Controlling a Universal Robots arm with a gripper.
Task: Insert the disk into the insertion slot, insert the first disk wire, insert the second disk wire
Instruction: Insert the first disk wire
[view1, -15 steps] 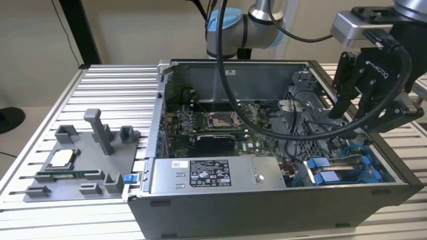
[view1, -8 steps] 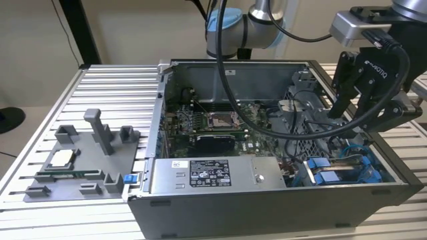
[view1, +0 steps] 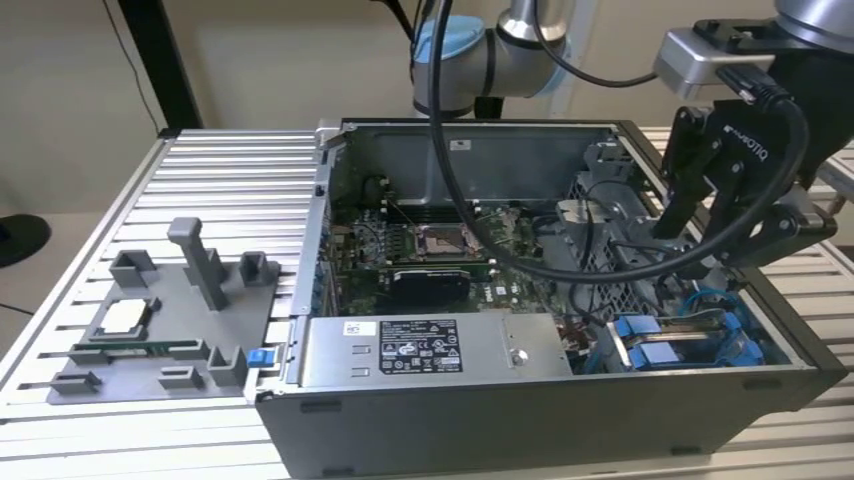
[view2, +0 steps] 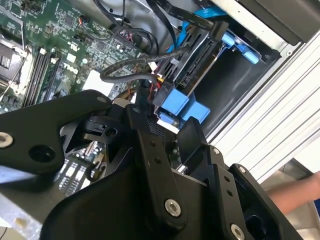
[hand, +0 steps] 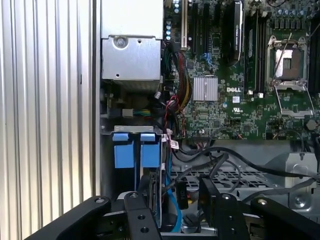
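1. Open computer case (view1: 534, 410) sits on the slatted aluminium bench (view1: 227, 170), from the centre to the exterior view's right.
2. The disk (view1: 654, 350) stands on edge in the drive bay at the lower right of the exterior view. It is in the case's corner, beside the grey power-supply box (view1: 414, 350). The blue tabs of the frame show in both wrist views: disk (hand: 124, 150), disk (view2: 181, 105).
3. The gripper (view1: 691, 240) hangs over the case at the exterior view's right, just above the bay.
4. Gripper state: spread apart, nothing clamped. In the first wrist view the two black fingers (hand: 134, 205) stand either side of a gap. In that gap are the disk's edge, a blue flat cable (hand: 173, 210) and a black plug (hand: 181, 194). The plug does not appear to be pinched from both sides.
5. Black wires (hand: 220, 160) loop loosely between the green motherboard (hand: 225, 100) and the bay. Cannot tell whether any is seated in the disk.
6. A grey fixture tray (view1: 147, 330) lies on the bench at the exterior view's left, well apart from the gripper.
7. A person's arm (view2: 300, 192) shows beyond the case wall in the second wrist view.
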